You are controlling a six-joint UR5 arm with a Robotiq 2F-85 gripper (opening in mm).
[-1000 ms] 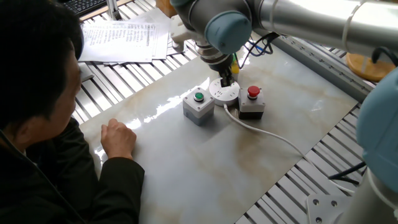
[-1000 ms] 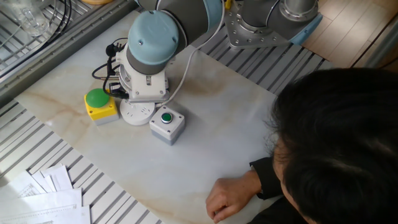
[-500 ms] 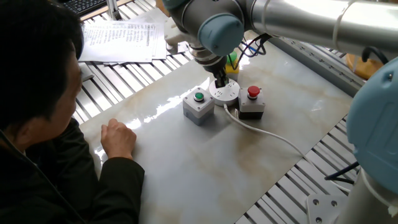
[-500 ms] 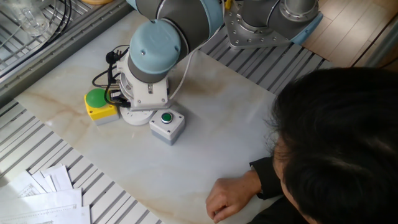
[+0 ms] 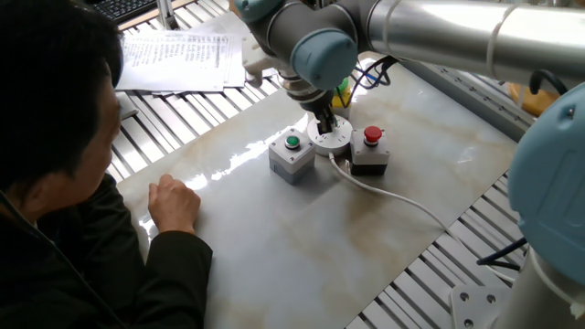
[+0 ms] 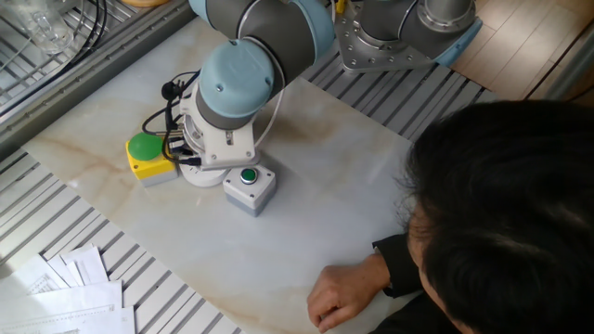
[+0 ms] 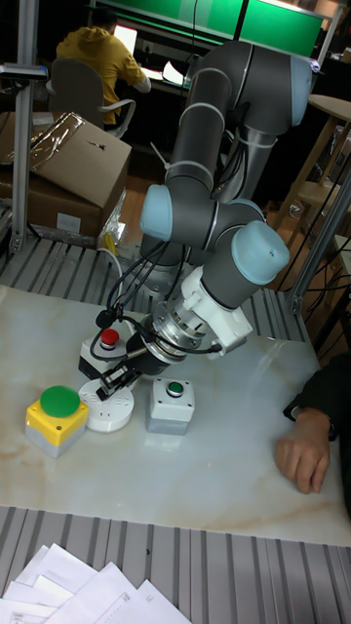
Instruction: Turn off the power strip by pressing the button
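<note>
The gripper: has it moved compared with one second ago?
Yes. In one fixed view the gripper has shifted left across the power strip, away from the box with the red button and toward the box with the green button.

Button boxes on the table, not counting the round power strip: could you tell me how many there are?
3: a grey green-button box right of the power strip, a red-button box behind it, a yellow box to its left. None appear hidden.

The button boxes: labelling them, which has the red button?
The grey box behind the power strip; the other grey one's button is green.
</note>
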